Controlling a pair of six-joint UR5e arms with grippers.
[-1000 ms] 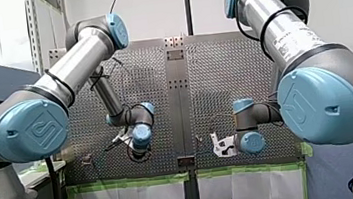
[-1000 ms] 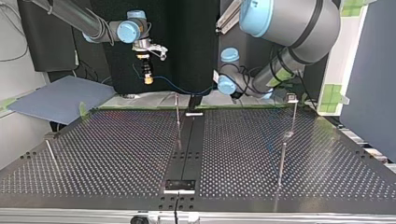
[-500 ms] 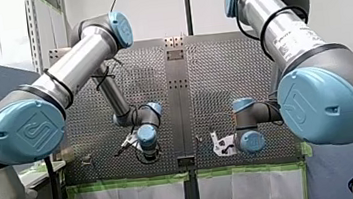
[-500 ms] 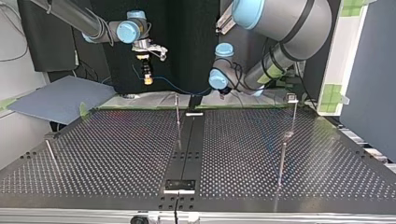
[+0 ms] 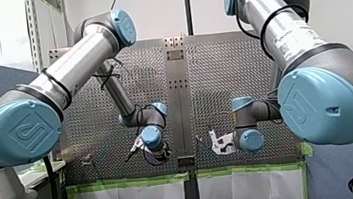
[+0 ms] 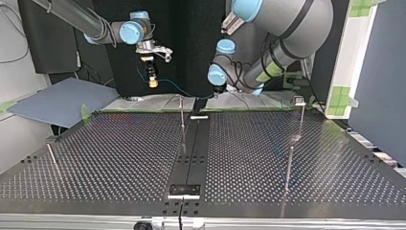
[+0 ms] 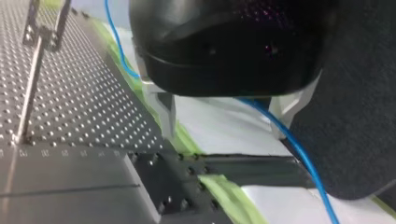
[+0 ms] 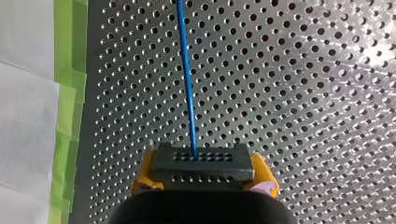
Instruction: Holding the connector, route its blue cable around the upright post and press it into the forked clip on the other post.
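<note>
My right gripper point(image 8: 203, 173) is shut on the dark grey connector point(image 8: 201, 162), which sits between its yellow pads point(image 8: 144, 171). The blue cable point(image 8: 187, 79) leaves the connector and runs ahead over the perforated table. In the top view my right gripper point(image 6: 153, 84) hangs above the table's far edge and the cable point(image 6: 179, 90) sags toward my left gripper point(image 6: 216, 92). My left gripper point(image 7: 226, 123) is open, and the cable point(image 7: 292, 140) runs between its metal fingers point(image 7: 166, 112), close to one. The forked clip post point(image 6: 182, 113) stands near the table's middle; an upright post point(image 6: 300, 112) stands at the top view's right.
Two more thin posts stand on the table, one point(image 6: 289, 167) near the upright post and one point(image 6: 52, 158) at the top view's left. A blue-grey panel point(image 6: 62, 101) lies beyond the table's far left corner. Green tape point(image 7: 187, 140) lines the table's edge below my left gripper.
My left arm has swung toward the table's middle, bringing its open gripper to the hanging cable. My right arm holds the connector in the same place.
</note>
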